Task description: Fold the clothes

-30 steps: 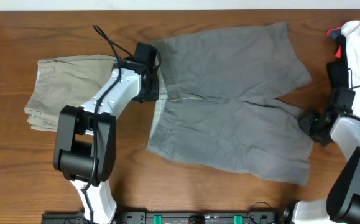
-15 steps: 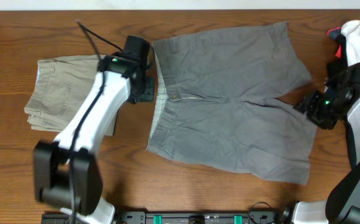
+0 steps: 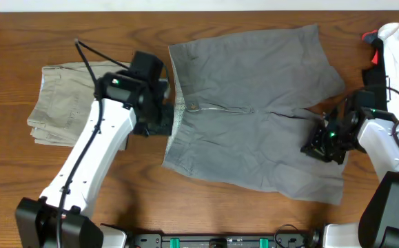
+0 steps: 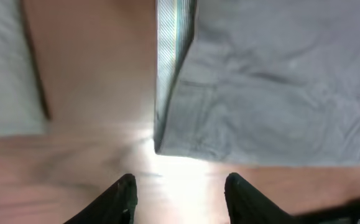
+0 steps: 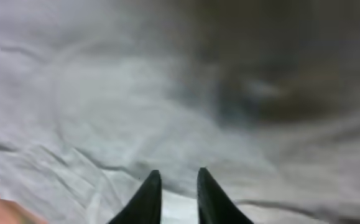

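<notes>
Since the earlier frames both arms have shifted. The left arm [image 3: 96, 148] has swung its elbow out toward the front-left corner of the brown wooden tabletop [image 3: 20, 41], and its wrist has slid along the waistband toward the front edge. The right arm [image 3: 385, 138] has come in from the right edge, so its black wrist now sits over the nearer leg of the medium-grey woven cotton shorts [image 3: 254, 89]. The grey shorts themselves have not moved. They lie spread flat in the middle of the tabletop, waistband toward the left edge and both legs pointing toward the right edge, the farther leg reaching close to the far edge.

In the left wrist view the jaws stand well apart with only bare wood between them. A corner of the grey shorts lies just ahead of them, with a pale striped lining showing along the waistband.

In the right wrist view the jaws are close together, only a narrow slit between them, right over creased grey cloth. Whether they pinch it cannot be told, as the picture is blurred.

A folded pair of paler beige-khaki shorts [image 3: 65, 103] lies near the left edge, just beside the left wrist. A white-and-black garment with a red bit [image 3: 395, 48] lies at the far right corner.
</notes>
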{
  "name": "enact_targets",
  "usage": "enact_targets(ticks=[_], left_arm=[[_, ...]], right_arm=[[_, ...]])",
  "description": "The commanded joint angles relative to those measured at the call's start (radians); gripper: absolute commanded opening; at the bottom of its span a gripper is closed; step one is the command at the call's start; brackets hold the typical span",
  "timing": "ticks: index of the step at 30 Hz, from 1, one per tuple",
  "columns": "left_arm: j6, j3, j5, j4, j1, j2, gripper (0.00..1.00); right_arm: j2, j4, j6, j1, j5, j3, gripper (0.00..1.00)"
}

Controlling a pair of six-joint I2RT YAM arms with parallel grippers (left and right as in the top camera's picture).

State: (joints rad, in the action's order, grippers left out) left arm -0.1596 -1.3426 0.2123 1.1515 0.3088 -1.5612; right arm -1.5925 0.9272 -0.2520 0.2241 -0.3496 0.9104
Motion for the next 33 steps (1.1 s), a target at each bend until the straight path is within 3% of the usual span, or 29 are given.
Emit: enact_targets(ticks=[1,9,14,15,17,20,27,29,33], left_arm=[[-0.066,0.077,0.024,-0.004,0.000,-0.006,0.48],[-0.134,0.243,0.095,-0.092,0.001,-0.006,0.49],[-0.157,0.315,0.098,-0.150,0.002,-0.006,0.49],[-0.157,0.320,0.098,-0.155,0.002,-0.006,0.49],[-0.158,0.329,0.098,-0.163,0.002,-0.006,0.49],[-0.166,0.341,0.103,-0.177,0.002,-0.006,0.49],[-0.247,0.430,0.120,-0.235,0.002,-0.006,0.50],[-0.267,0.464,0.120,-0.290,0.002,-0.006,0.60],[-0.340,0.530,0.121,-0.400,0.002,-0.006,0.67]], right_arm=[[0.003,-0.009,-0.006,-0.006,0.071,-0.028,0.19],[0.002,-0.418,-0.138,-0.009,0.151,-0.229,0.14],[-0.009,-0.602,-0.197,-0.009,0.125,-0.262,0.13],[-0.009,-0.628,-0.197,-0.009,0.093,-0.262,0.15],[-0.009,-0.662,-0.196,-0.008,0.013,-0.254,0.30],[-0.002,-0.649,-0.158,-0.005,-0.086,-0.217,0.50],[0.109,-0.453,-0.029,0.024,-0.231,-0.092,0.57],[0.154,-0.372,0.012,0.024,-0.231,-0.060,0.58],[0.250,-0.248,0.060,0.024,-0.230,-0.026,0.61]])
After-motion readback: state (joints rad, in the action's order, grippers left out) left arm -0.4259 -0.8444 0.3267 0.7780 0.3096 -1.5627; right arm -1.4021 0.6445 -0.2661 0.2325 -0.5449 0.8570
